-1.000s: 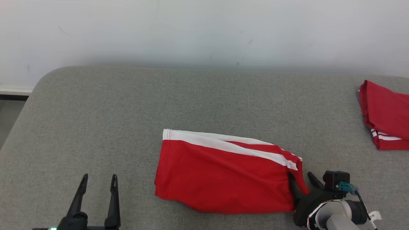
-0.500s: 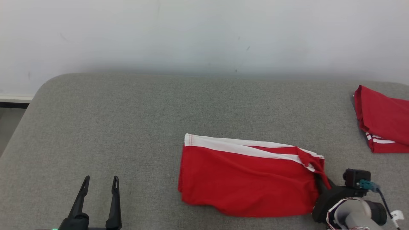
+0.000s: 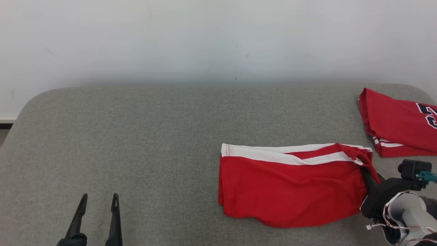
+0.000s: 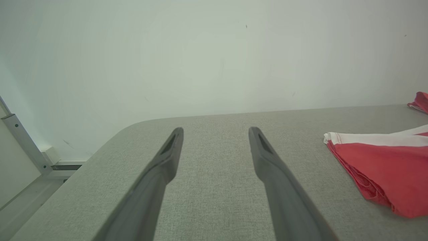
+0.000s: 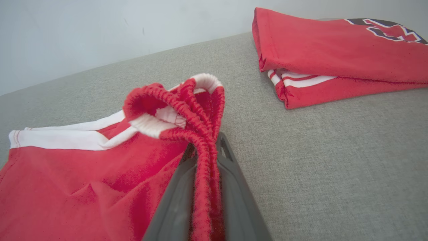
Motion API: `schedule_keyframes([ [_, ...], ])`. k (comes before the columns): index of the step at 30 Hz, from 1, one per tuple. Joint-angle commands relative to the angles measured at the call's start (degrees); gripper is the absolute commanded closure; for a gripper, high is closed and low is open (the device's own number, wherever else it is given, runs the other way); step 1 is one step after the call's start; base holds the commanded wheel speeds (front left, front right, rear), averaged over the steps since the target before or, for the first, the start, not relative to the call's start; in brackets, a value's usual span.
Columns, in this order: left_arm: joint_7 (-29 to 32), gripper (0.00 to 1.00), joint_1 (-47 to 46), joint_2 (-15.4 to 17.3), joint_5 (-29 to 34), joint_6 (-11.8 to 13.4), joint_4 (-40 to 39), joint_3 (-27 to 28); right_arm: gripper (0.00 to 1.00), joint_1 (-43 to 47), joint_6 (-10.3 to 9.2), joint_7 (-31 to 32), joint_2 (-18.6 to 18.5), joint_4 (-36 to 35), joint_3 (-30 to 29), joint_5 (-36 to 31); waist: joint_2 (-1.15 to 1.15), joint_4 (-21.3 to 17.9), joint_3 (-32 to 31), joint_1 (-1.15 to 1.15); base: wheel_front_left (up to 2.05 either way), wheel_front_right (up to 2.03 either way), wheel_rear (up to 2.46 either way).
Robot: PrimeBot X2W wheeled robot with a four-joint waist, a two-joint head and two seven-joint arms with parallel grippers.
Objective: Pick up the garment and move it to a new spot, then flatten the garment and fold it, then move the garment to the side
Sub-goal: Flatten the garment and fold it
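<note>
Our right hand (image 3: 370, 177) is pinched narrow on the ribbed elastic waistband (image 5: 200, 110) of the red cloth shorts with a white side stripe (image 3: 290, 191), the bunched band running between its two dark fingers (image 5: 234, 187) at the near right of the grey fabric-covered bench (image 3: 136, 136). Our left hand (image 3: 99, 198) hangs wide and empty over the bench's near left, well apart from the cloth. We judge the shorts light, limp and a little stretchy: they will sag and drag rather than hold a shape, and a single-corner grip could let the folded layers slide apart. The waistband looks the thickest, firmest part, so it seems the right place to hold; we would want all the gathered layers inside the pinch, since a thin hem could slip out. From the right hand the shorts spread away to the left, lying flat on the bench in a folded rectangle, white stripe along the far edge, near edge slightly rumpled. Farther right, near the bench's far corner, a second folded red garment with white trim (image 3: 396, 119) lies apart from the shorts, and we should mind it when setting ours aside.
</note>
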Motion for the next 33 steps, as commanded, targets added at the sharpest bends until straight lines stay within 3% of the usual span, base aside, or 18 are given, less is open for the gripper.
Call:
schedule_keyframes([
  [1,-0.18,0.0,0.78,-0.16,0.17,-0.04,-0.09,0.22,1.0,0.5,-0.16,0.93,-0.71,-1.59,0.51,1.29,0.0,-0.61,-0.05,0.0,0.0,0.0,0.0],
  [8,-0.18,0.0,0.96,-0.63,0.35,-0.22,-0.03,0.45,1.0,1.77,-0.16,10.9,-1.13,-13.24,0.83,13.56,0.0,-1.88,-0.49,0.0,0.0,0.0,0.0],
  [17,-0.19,0.0,0.24,-1.21,0.49,-0.62,0.3,0.11,1.0,2.06,-0.16,22.94,3.51,-21.71,-1.0,24.42,0.0,-1.41,-0.69,0.0,0.0,0.0,0.0],
  [26,-0.19,0.0,-1.61,-1.88,0.4,-1.07,1.07,-1.18,1.0,-1.92,-0.15,27.11,10.86,-18.17,-0.89,22.21,0.0,1.11,0.1,0.0,0.0,0.0,0.0],
  [33,-0.19,0.0,-3.2,-2.43,0.15,-1.25,1.72,-3.06,1.0,-6.94,-0.15,26.75,16.67,-8.5,-1.99,16.93,0.0,4.14,1.76,0.0,0.0,0.0,0.0],
])
